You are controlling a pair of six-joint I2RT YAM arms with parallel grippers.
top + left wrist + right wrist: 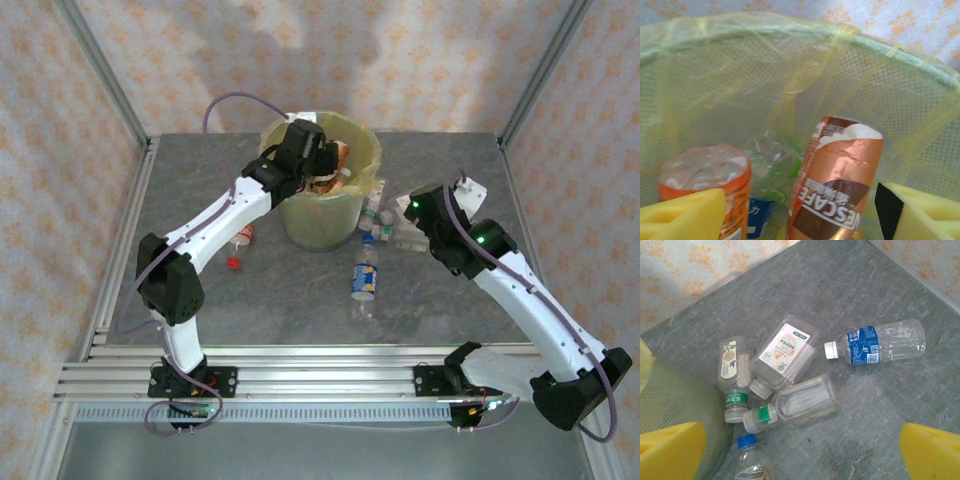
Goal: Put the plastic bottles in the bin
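Left gripper [318, 152], top view: it hangs over the mouth of the round pale-green plastic bin [368, 148], which stands at the far middle of the grey table [200, 170]. The right gripper [403, 208] hovers just right of the bin, above a cluster of clear bottles. A blue-labelled clear bottle [365, 280] lies apart in open room nearer the bases, and a red-capped clear bottle [240, 238] lies beside the left arm. Both arms crowd the bin, so a lift and a carry timed together could bring them into contact.

Left wrist view: the jaws stand spread, gripping nothing. A copper-brown labelled bottle [837, 185] leans inside the bin between the yellow foam pads [682, 215], beside an orange-labelled bottle [707, 175]. The translucent yellow liner [790, 80] hangs loose, and a pad that grazes it on withdrawal may well drag it or the leaning bottle upward.

Right wrist view: the jaws are spread wide and empty over the table. A flat bottle with a white-and-orange label [785, 352], a green-collared rectangular bottle [795, 405] and a leaf-labelled bottle [735, 375] touch one another close to the bin wall [675, 395]. Closing on one probably shoves its neighbours. The round blue-labelled bottle [877, 344] lies clear to the right but could roll.
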